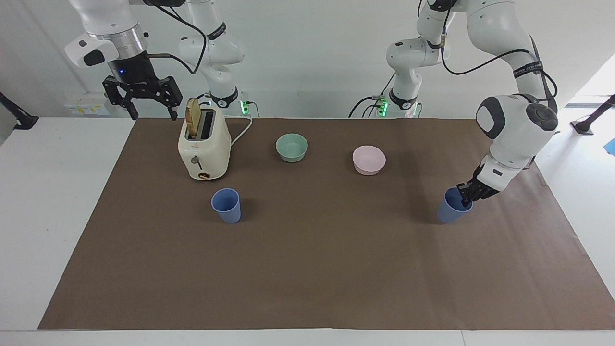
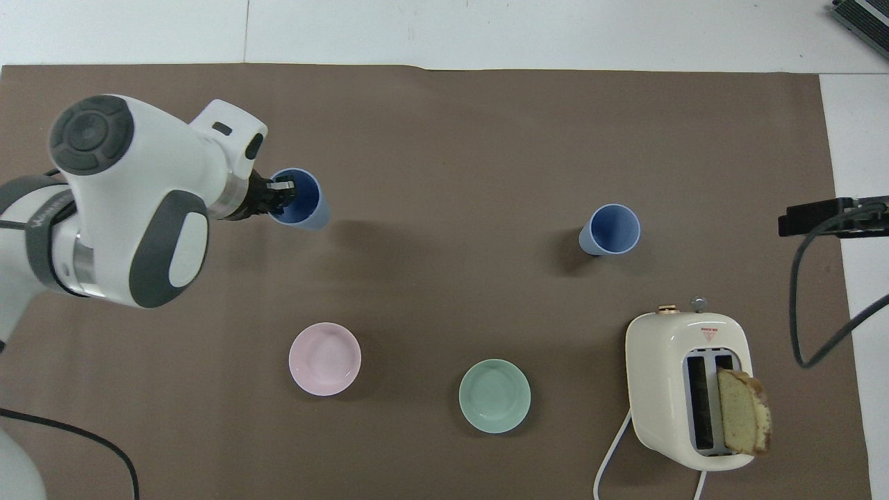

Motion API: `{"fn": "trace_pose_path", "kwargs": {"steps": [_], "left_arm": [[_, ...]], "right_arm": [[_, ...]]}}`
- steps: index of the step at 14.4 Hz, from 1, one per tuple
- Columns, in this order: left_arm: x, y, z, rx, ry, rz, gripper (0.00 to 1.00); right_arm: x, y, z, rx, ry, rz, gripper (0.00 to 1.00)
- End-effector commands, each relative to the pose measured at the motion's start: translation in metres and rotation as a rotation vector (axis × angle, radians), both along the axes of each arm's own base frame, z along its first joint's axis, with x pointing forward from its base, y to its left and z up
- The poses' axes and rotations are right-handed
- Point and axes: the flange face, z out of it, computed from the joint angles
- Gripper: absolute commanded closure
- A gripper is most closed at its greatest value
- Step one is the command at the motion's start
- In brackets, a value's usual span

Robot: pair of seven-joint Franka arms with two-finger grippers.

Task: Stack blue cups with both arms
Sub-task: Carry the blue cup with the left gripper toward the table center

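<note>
My left gripper (image 1: 465, 196) is shut on the rim of one blue cup (image 1: 449, 211), one finger inside it, and holds it tilted just above the brown mat toward the left arm's end. In the overhead view this gripper (image 2: 281, 196) and its cup (image 2: 308, 210) show closer to the table's middle. The other blue cup (image 1: 226, 205) stands upright on the mat, farther from the robots than the toaster; it also shows in the overhead view (image 2: 611, 229). My right gripper (image 1: 144, 111) is open and empty, and waits up in the air beside the toaster.
A cream toaster (image 1: 204, 146) with a bread slice (image 1: 192, 117) sticking up stands at the right arm's end. A mint-green bowl (image 1: 291, 147) and a pale pink bowl (image 1: 368, 160) sit nearer to the robots than the cups. The brown mat (image 1: 307, 269) covers the table.
</note>
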Motion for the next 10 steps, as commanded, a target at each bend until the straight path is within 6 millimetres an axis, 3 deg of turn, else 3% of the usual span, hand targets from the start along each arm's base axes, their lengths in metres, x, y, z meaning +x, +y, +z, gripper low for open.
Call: {"fn": "trace_pose_path", "kwargs": {"steps": [1, 2, 5, 10], "left_arm": [[-0.019, -0.059, 0.000, -0.018, -0.008, 0.019, 1.00], [-0.029, -0.083, -0.006, -0.019, -0.015, 0.002, 1.00], [-0.040, -0.118, -0.036, -0.009, -0.008, -0.049, 1.00], [-0.051, -0.134, -0.079, 0.030, -0.022, -0.090, 1.00]], "right_arm": [[-0.005, -0.003, 0.000, 0.007, 0.000, 0.009, 0.00], [-0.005, -0.003, 0.000, 0.007, 0.000, 0.009, 0.00], [-0.005, -0.002, 0.000, 0.007, 0.000, 0.011, 0.00], [-0.005, -0.002, 0.000, 0.007, 0.000, 0.011, 0.00]]}}
